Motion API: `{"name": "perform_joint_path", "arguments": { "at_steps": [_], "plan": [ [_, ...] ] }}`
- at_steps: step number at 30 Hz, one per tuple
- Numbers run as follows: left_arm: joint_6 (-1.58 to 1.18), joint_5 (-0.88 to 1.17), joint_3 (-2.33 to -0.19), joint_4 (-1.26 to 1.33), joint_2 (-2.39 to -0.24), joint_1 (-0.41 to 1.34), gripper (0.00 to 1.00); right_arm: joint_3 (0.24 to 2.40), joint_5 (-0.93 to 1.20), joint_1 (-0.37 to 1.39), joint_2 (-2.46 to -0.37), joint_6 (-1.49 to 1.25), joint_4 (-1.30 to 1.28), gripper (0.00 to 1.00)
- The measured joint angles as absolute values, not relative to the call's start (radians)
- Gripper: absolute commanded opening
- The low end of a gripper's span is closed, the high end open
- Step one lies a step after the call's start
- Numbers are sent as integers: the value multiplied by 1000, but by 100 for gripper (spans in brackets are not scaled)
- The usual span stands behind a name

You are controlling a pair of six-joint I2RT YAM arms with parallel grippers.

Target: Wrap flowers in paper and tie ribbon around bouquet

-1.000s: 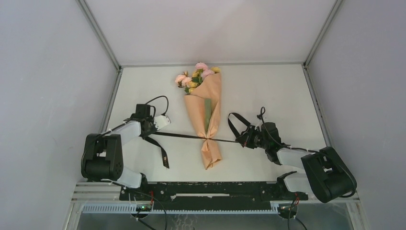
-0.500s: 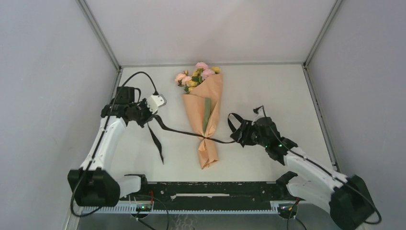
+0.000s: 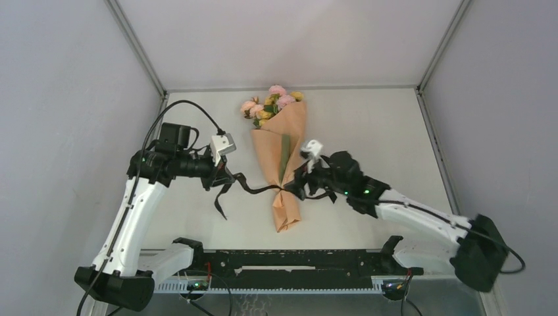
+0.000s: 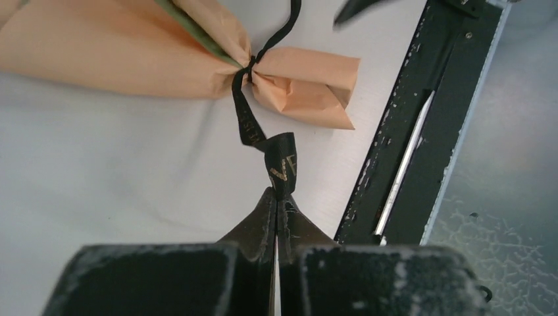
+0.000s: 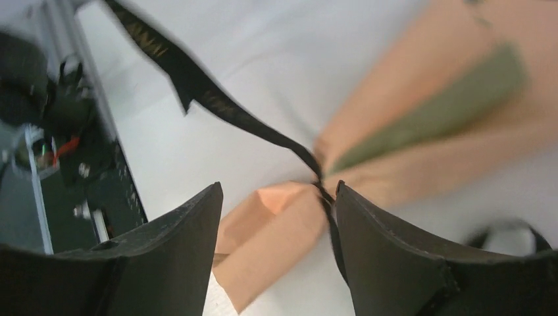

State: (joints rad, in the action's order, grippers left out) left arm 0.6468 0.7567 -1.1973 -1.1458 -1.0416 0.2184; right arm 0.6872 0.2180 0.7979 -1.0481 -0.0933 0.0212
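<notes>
The bouquet (image 3: 284, 155) lies mid-table, a peach paper (image 4: 118, 52) cone with a green strip (image 5: 447, 108) and pink and yellow flowers (image 3: 271, 104) at its far end. The black ribbon (image 3: 253, 189) is tied round its pinched neck (image 4: 247, 71). My left gripper (image 4: 279, 195), left of the bouquet (image 3: 226, 179), is shut on the ribbon's gold-lettered left end (image 4: 281, 161), which runs slack to the knot. My right gripper (image 5: 278, 191) stands open just right of the neck (image 3: 301, 184). The paper's tail (image 5: 276, 230) shows between its fingers, with the ribbon's right strand along one finger (image 5: 388, 243).
A black rail (image 3: 283, 262) runs along the table's near edge, close below the bouquet's tail; it also shows in the left wrist view (image 4: 421, 131). Grey walls (image 3: 72, 99) close in both sides and the back. A loose ribbon loop (image 3: 324, 195) lies under the right arm.
The right gripper has opened, let go of the ribbon and moved left to the bouquet's neck. The left arm has swung up and right, and the taut ribbon has gone slack.
</notes>
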Motion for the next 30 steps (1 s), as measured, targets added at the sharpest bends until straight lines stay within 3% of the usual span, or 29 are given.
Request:
{"name": "perform_joint_path", "arguments": {
  "at_steps": [8, 11, 12, 15, 17, 20, 21, 24, 25, 30],
  "plan": [
    [492, 770, -1254, -1157, -982, 223, 0, 831, 432, 916, -1489, 199, 230, 73],
    [459, 769, -1254, -1157, -981, 223, 0, 903, 441, 923, -1596, 231, 265, 67],
    [451, 768, -1254, -1157, -981, 223, 0, 920, 439, 924, -1625, 235, 280, 60],
    [440, 767, -1254, -1158, -981, 223, 0, 931, 427, 923, -1657, 239, 306, 21],
    [435, 765, -1254, -1162, -982, 223, 0, 931, 423, 919, -1661, 216, 315, 8],
    [435, 752, -1254, -1165, -982, 223, 0, 931, 416, 912, -1661, 180, 326, 0],
    [436, 744, -1254, -1166, -982, 223, 5, 931, 411, 910, -1661, 170, 326, 0],
    [453, 686, -1238, -1158, -977, 223, 58, 919, 386, 904, -1645, 119, 327, 0],
    [465, 656, -1214, -1148, -966, 223, 65, 911, 375, 903, -1633, 98, 326, 0],
    [498, 511, -1085, -1188, -896, 236, 66, 901, 284, 903, -1575, -43, 301, 0]
  ]
}}
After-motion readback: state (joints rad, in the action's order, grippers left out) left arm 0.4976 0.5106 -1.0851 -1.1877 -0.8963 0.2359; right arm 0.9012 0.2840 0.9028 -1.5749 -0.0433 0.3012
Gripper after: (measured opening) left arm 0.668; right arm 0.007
